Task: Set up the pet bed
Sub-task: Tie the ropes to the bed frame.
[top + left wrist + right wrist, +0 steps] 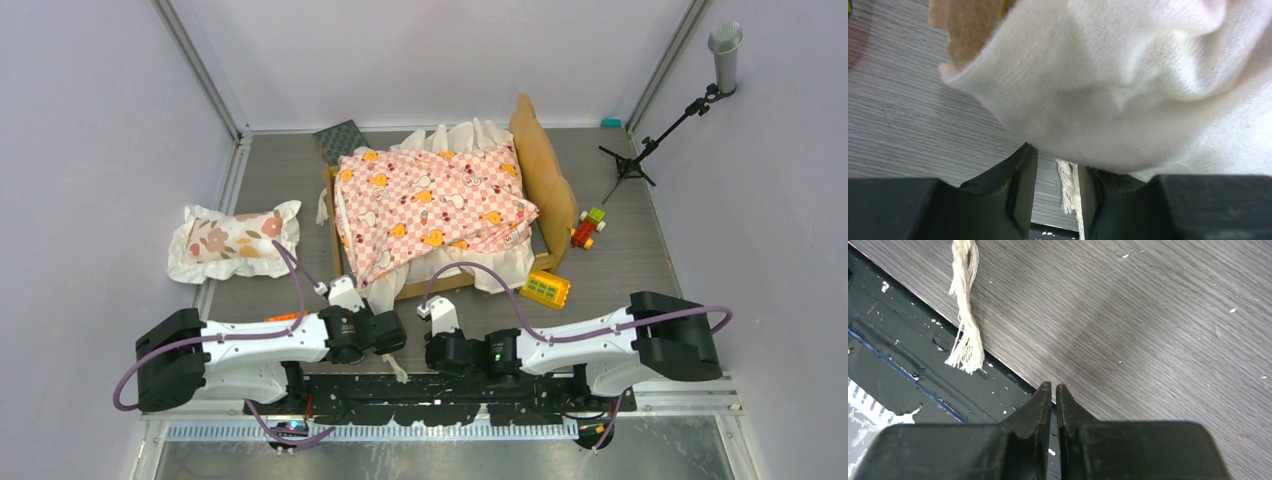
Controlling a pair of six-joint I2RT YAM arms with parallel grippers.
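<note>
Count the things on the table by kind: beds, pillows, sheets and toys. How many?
Pet bed: 1
Floral pillow: 1
Pink-checkered sheet: 1
Toys: 2, a yellow block and a red-and-green car
Total: 5
A small orange bit near the front edge is too hidden to name.

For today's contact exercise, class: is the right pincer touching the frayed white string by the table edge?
Apart. The right wrist view shows bare table between the shut right pincer and the frayed white string, which lies off to its side.
</note>
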